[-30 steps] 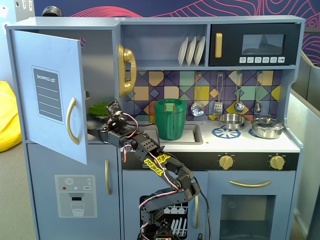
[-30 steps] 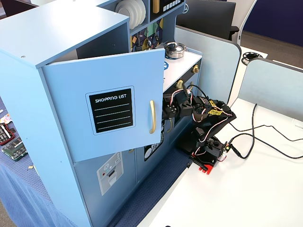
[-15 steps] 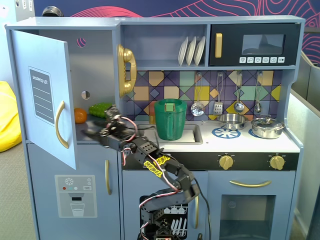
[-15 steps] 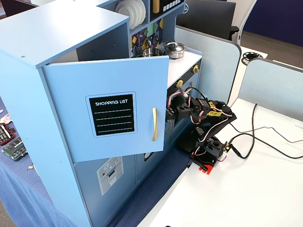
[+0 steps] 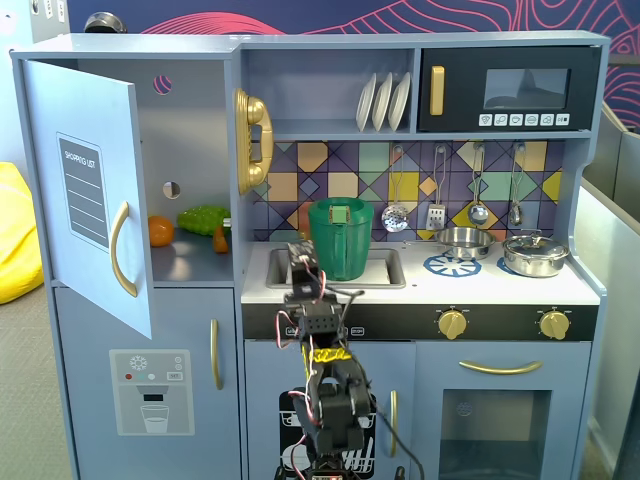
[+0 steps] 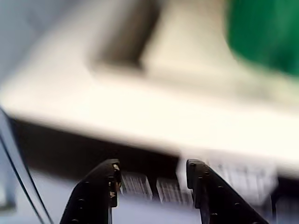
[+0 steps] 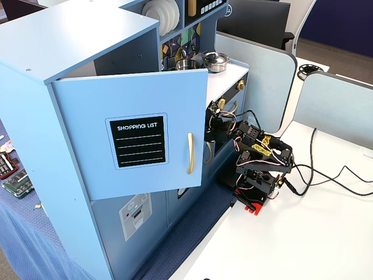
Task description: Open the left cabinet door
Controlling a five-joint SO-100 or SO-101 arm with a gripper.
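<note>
Hovering by the counter's front edge, my gripper (image 6: 152, 179) is parted and empty; the left cabinet door (image 5: 85, 190), handle (image 5: 122, 248) vertical, stands ajar toward the unit's left edge.

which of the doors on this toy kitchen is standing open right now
The left cabinet door, with the shopping list panel and gold handle, is swung out. All the others sit shut.

Single black arm (image 5: 325, 400) folded compactly over its base, upper links raised, wrist tilted forward and slightly downward, claw (image 6: 152, 172) with fingers parted and nothing between them, red and white servo wiring looped along the links
</note>
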